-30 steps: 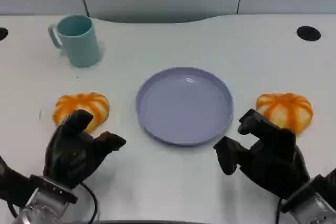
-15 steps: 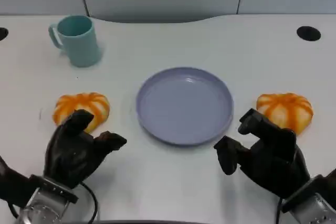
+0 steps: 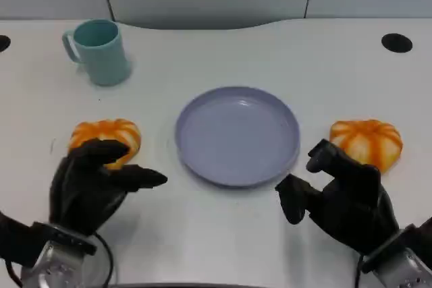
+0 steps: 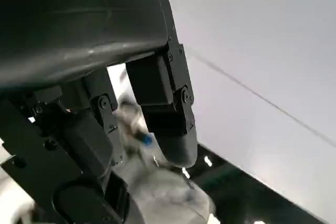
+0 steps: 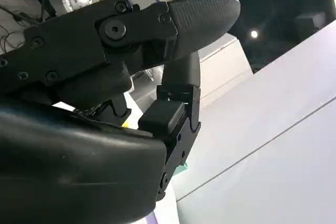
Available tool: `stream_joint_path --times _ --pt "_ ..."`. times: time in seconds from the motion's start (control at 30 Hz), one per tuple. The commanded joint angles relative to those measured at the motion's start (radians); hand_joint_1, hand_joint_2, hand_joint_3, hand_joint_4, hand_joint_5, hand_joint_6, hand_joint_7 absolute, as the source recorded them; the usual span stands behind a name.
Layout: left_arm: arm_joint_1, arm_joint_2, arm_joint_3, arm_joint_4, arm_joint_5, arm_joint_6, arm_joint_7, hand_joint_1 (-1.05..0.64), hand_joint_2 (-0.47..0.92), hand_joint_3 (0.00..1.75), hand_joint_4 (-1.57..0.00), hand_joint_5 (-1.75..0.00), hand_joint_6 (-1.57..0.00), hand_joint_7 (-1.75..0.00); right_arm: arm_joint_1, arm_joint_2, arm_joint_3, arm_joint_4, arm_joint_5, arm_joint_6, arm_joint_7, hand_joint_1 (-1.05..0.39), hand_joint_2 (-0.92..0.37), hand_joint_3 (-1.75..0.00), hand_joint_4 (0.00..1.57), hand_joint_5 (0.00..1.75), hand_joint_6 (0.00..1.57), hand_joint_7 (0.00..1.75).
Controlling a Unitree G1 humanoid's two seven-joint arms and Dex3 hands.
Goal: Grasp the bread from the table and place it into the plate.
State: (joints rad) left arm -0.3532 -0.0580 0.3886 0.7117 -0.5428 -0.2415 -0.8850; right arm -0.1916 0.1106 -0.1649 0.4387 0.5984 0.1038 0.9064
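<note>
Lavender plate (image 3: 237,135) sits mid-table with nothing on it. Left bread (image 3: 105,137) lies beside the plate on the left, partly covered by the left hand (image 3: 91,187), whose fingers are spread and reach over its near edge (contact unclear). Right bread (image 3: 366,142) lies to the right of the plate; right hand (image 3: 341,197) hovers near it, fingers apart, holding nothing. Teal mug (image 3: 99,52) stands at the far left.
</note>
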Motion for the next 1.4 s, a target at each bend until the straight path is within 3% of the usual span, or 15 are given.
stream_joint_path --times 0.03,0.17,0.33,0.43,0.5,0.57,0.67,0.8,0.9,1.13,1.4 --pt "0.038 0.032 -0.056 -0.176 0.167 -0.232 0.137 -1.05 0.62 0.05 -1.55 -0.17 -1.47 -0.01 -0.007 -0.007 -0.006 0.005 0.007 -0.004 0.002 -0.76 -0.92 -0.22 0.86 1.53 0.78 1.04" --pt "-0.012 0.121 -0.087 -0.184 0.242 -0.359 0.159 -1.05 0.70 0.06 -1.46 -0.10 -1.36 0.00 -0.006 -0.003 0.001 0.003 -0.001 -0.011 -0.001 -0.77 -0.92 -0.25 0.87 1.57 0.80 1.07" --pt "-0.059 0.180 -0.118 -0.143 0.336 -0.479 0.252 -1.05 0.81 0.08 -1.28 -0.02 -1.17 0.00 -0.004 -0.004 0.003 -0.005 0.000 0.004 -0.017 -0.76 -0.92 -0.23 0.86 1.56 0.78 1.09" --pt "-0.118 0.230 -0.140 -0.056 0.455 -0.603 0.343 -1.05 0.90 0.08 -0.95 0.00 -0.85 0.00 -0.009 -0.004 0.001 0.012 0.004 0.000 -0.012 -0.75 -0.92 -0.22 0.86 1.56 0.78 1.09" --pt "-0.161 0.285 -0.167 0.031 0.633 -0.670 0.495 -1.05 0.91 0.16 -0.68 0.00 -0.61 0.00 -0.012 -0.006 0.002 0.019 0.001 -0.010 -0.003 -0.76 -0.92 -0.22 0.87 1.57 0.79 1.09" --pt "-0.208 0.343 -0.216 0.125 0.787 -0.687 0.635 -1.05 0.92 0.28 -0.31 0.00 -0.32 0.00 -0.010 -0.008 0.002 0.019 0.002 -0.005 0.000 -0.76 -0.92 -0.23 0.86 1.57 0.78 1.08" --pt "-0.290 0.406 -0.326 0.262 0.983 -0.637 0.854 -1.05 0.92 0.37 -0.05 0.00 -0.08 0.00 -0.002 0.000 0.002 0.014 -0.001 -0.012 -0.010 -0.76 -0.92 -0.21 0.88 1.53 0.81 1.04" --pt "-0.407 0.422 -0.505 0.448 1.184 -0.464 1.116 -1.05 0.92 0.45 0.00 0.00 0.00 0.00 0.013 0.010 0.006 0.004 -0.005 -0.020 -0.020 -0.76 -0.92 -0.22 0.87 1.57 0.80 1.06" --pt "-0.462 0.402 -0.601 0.547 1.249 -0.343 1.202 -1.05 0.92 0.46 0.00 0.00 0.00 0.00 0.026 0.007 0.013 -0.013 0.000 -0.009 -0.016 -0.76 -0.92 -0.22 0.87 1.57 0.79 1.06" --pt "-0.486 0.323 -0.712 0.646 1.268 -0.103 1.226 -1.05 0.92 0.51 0.00 0.00 0.00 0.00 0.077 -0.009 0.030 -0.103 0.005 0.030 -0.036 -0.77 -0.92 -0.21 0.87 1.57 0.80 1.08" --pt "-0.468 0.297 -0.739 0.660 1.238 -0.046 1.219 -1.05 0.92 0.54 0.00 0.00 0.00 0.00 0.109 -0.011 0.035 -0.155 0.008 0.051 -0.057 -0.77 -0.92 -0.20 0.87 1.57 0.81 1.07"
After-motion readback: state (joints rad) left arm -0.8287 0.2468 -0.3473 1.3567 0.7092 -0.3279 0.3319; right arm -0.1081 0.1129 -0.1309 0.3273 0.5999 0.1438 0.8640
